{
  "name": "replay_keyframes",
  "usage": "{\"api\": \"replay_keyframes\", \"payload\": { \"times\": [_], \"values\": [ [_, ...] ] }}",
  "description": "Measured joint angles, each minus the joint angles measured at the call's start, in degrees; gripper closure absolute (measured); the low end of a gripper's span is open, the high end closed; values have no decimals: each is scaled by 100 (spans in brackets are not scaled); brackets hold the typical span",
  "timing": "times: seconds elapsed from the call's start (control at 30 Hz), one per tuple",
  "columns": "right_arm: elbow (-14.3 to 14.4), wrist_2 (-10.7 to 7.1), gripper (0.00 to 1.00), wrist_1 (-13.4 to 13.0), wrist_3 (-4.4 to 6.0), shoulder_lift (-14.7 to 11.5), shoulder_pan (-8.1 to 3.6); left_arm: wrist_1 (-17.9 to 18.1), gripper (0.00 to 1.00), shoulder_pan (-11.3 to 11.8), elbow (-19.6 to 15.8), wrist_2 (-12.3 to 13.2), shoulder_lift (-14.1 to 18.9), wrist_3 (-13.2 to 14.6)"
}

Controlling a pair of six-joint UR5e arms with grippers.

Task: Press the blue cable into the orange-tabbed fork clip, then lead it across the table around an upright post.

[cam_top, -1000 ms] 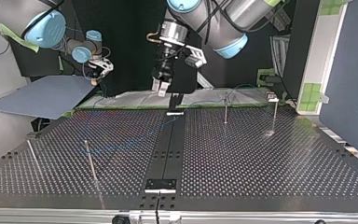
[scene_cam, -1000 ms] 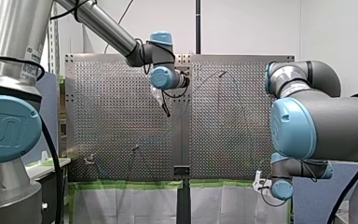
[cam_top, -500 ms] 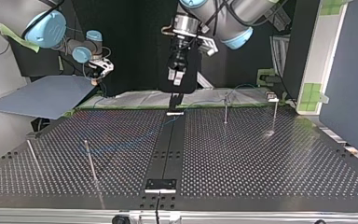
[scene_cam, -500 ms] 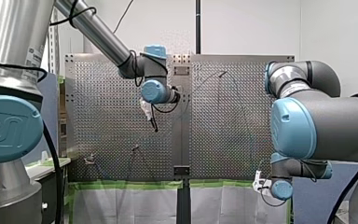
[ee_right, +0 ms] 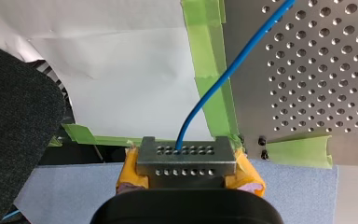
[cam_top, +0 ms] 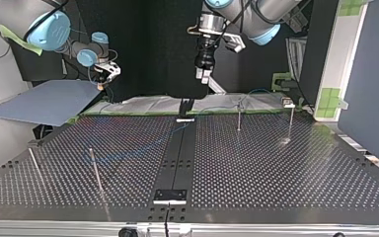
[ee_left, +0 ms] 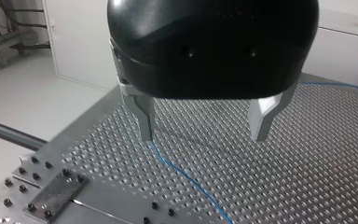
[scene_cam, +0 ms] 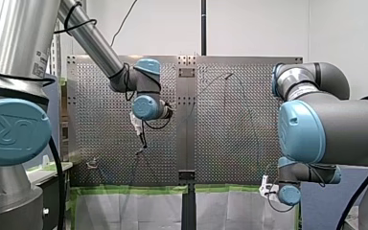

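Left wrist view: my left tool (ee_left: pixel 205 135), fingers wide apart and empty, hangs above the blue cable (ee_left: pixel 186 175) on the counter (ee_left: pixel 317 177). Right wrist view alone: my right tool (ee_right: pixel 185 156) clamps the cable.

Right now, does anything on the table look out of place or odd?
Nothing looks damaged or spilled. The blue cable lies slack on the perforated table below my open left pincer, while my right pincer grips it beyond the table's edge.
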Motion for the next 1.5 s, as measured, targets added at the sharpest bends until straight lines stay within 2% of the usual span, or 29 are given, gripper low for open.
{"api": "replay_keyframes", "payload": {
  "times": [0.4, 0.63, 0.9, 1.5],
  "values": [
    [1, 0, 100, 2, -5, 1, 14, 546, 0, 682, -691, 667, 1, 78],
    [-1, 0, 100, 12, -5, 0, 34, 674, 0, 1007, -1053, 1030, 2, 249],
    [1, 0, 100, 55, -10, 0, 50, 916, 0, 1111, -1401, 1475, 2, 261],
    [-5, 0, 100, 105, -40, 4, 58, 984, 0, 1124, -1416, 1532, 2, 243]
  ]
}}
